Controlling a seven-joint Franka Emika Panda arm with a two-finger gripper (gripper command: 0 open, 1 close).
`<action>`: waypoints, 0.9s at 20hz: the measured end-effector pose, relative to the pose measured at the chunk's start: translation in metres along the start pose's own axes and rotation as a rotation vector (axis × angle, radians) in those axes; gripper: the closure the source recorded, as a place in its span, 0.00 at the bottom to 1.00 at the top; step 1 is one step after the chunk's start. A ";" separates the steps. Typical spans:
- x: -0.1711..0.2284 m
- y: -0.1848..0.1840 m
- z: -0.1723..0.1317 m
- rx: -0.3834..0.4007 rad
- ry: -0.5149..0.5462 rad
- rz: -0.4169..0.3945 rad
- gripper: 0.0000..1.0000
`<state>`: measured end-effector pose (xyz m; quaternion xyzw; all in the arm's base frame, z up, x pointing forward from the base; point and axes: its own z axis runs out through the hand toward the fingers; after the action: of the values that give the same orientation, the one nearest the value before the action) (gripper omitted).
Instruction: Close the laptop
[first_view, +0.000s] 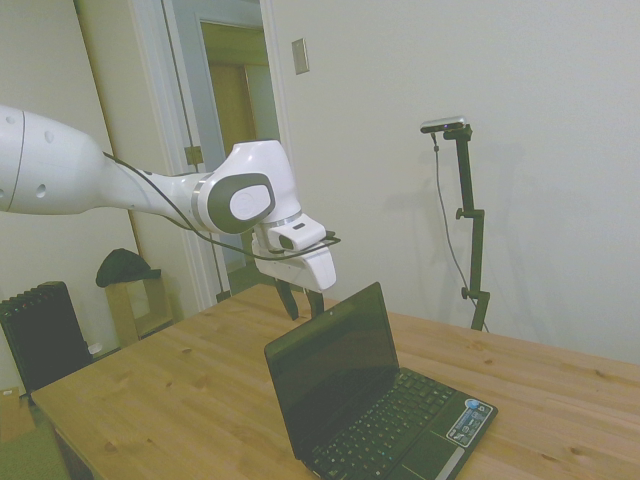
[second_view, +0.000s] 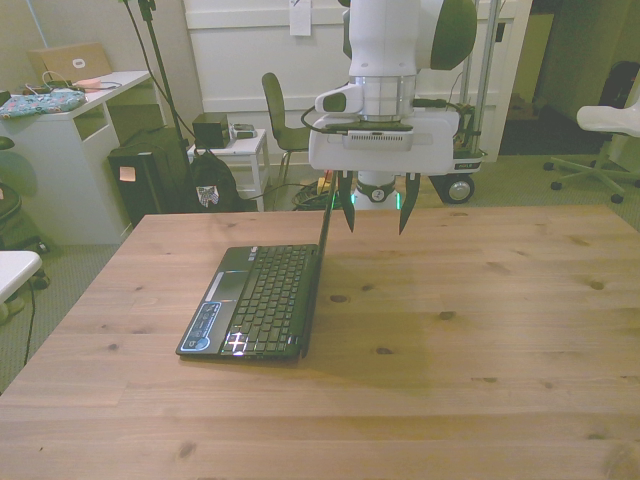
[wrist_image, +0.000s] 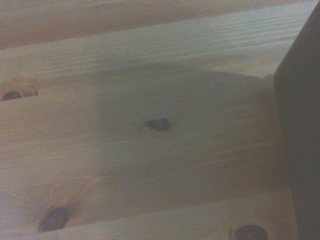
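Table (first_view: 180, 400): wooden plank top with dark knots, carrying the one item listed below. The wrist view shows its boards (wrist_image: 150, 150) from close by, with several knots and a soft shadow across them.

Arm (first_view: 130, 185): white, jointed, reaching in over the table from the side view's left, with a black cable running along it to the wrist.

Laptop (first_view: 375, 400): small black netbook, lid open and standing close to upright, dark glossy screen unlit. In the front view it (second_view: 255, 305) sits toward the table's left edge, about midway between near and far edges, seen edge-on with the lid rising as a thin line at the keyboard's right. Black keyboard, silver-trimmed palm rest. A dark slab (wrist_image: 302, 135) at the wrist picture's margin is the back of the lid.

Pincer (second_view: 376, 208): pointing straight down, fingers spread nearly to their widest, holding nothing. It hangs above the table just behind the lid's top edge, on the side away from the screen (first_view: 302, 300); no contact with the lid can be made out.

Sticker (first_view: 470, 420): blue and white, at the palm rest's corner.
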<state>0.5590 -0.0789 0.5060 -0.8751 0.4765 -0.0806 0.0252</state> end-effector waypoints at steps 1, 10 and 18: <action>0.001 0.001 0.000 0.000 0.000 0.002 1.00; 0.008 0.008 -0.001 -0.002 -0.001 0.021 1.00; 0.021 0.022 -0.001 -0.007 -0.003 0.052 1.00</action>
<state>0.5519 -0.1088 0.5072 -0.8627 0.4993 -0.0767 0.0248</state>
